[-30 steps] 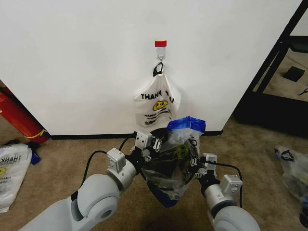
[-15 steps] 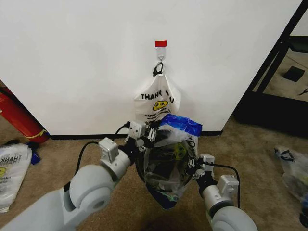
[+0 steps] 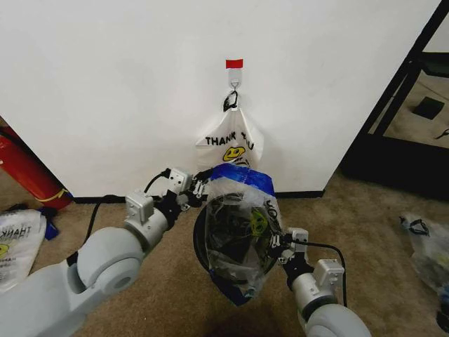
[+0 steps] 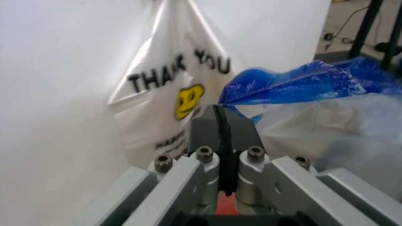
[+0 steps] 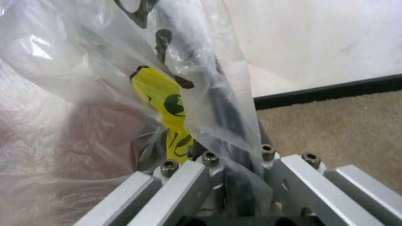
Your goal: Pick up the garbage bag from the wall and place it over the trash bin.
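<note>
Between our grippers, left gripper (image 3: 198, 189) and right gripper (image 3: 279, 246) are each pinching the garbage bag (image 3: 242, 232) closed-fingered, stretching its mouth over the trash bin (image 3: 203, 253).

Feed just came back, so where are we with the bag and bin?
Done: the garbage bag is off the wall; a white bag hangs on the hook. In hand: the left tool and right tool pinch its edges, spreading it over the trash bin. Left: seating it around the rim and letting go.
</note>
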